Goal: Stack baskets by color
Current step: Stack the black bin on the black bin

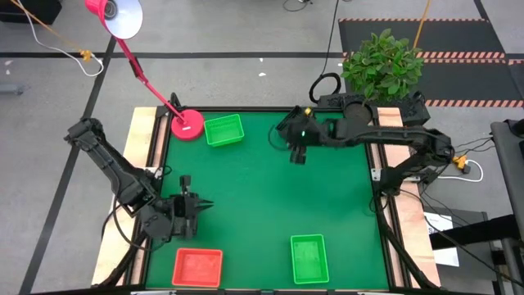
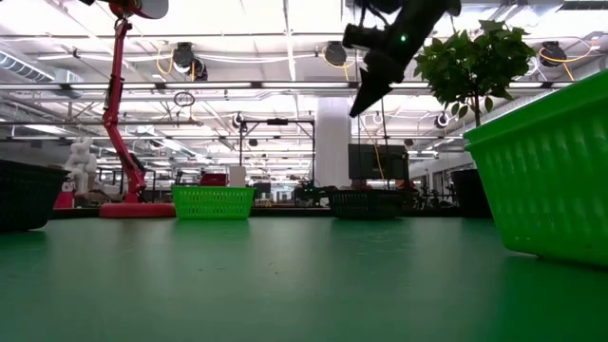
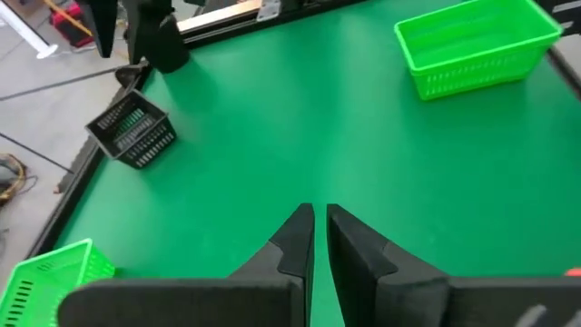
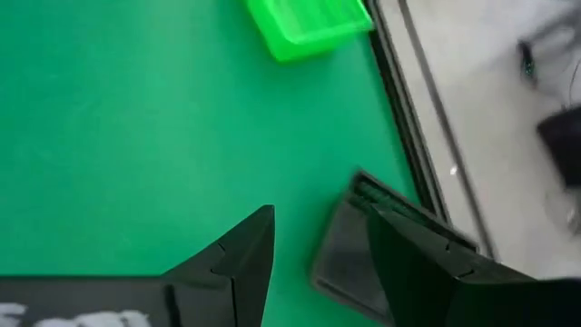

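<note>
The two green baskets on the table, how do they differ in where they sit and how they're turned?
The far green basket sits beside the pink lamp base, its long side across the table. The near green basket sits at the table's front edge, its long side running front to back, right of the red basket. Both are bright green, slatted, upright.

A bright green slatted plastic basket is seen at the upper middle of the high view, a second bright green basket at the lower middle, and a red-orange rectangular plastic basket at the lower left. A black slatted basket is shown at the left of the left wrist view. The table surface is covered in plain green. A pink round lamp base is seen beside the upper basket.
</note>
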